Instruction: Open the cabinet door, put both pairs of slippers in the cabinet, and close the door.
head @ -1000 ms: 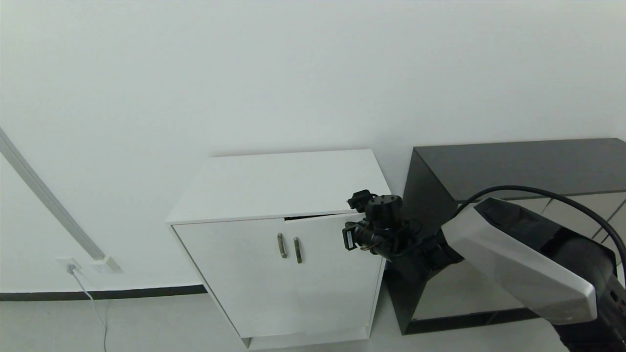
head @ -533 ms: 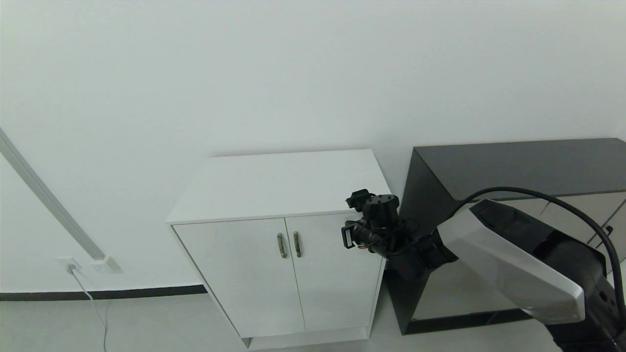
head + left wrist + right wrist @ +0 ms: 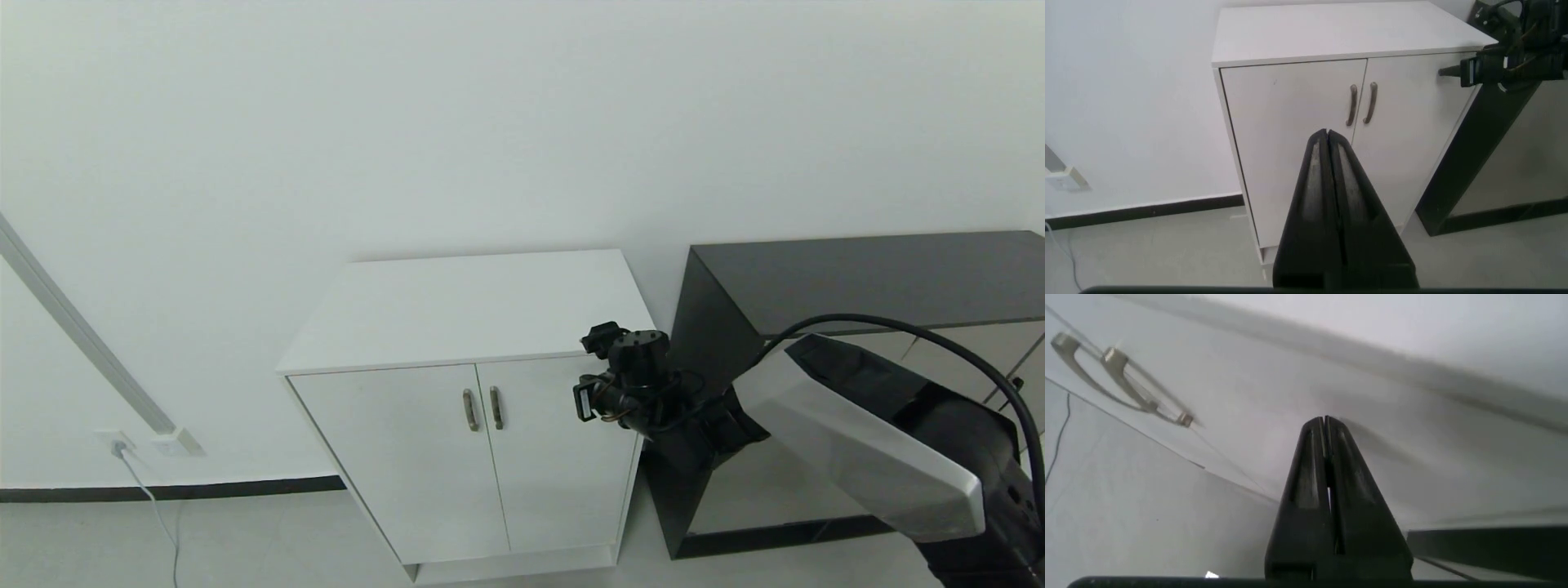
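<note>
We are looking at a cabinet (image 3: 457,310) of smooth white board, its top and doors showing a matt, laminate-like finish. Its two handles (image 3: 469,409) are gleaming softly like brushed metal. To the right, the dark sideboard (image 3: 865,273) is showing a dull, matt top, while its front panels are shining glossy and mirror-like. The left claw (image 3: 1327,135) and the right claw (image 3: 1325,423) are reading as matt black plastic. The wall (image 3: 490,122) is looking flat and matt, the floor (image 3: 245,539) smooth with a faint sheen.
</note>
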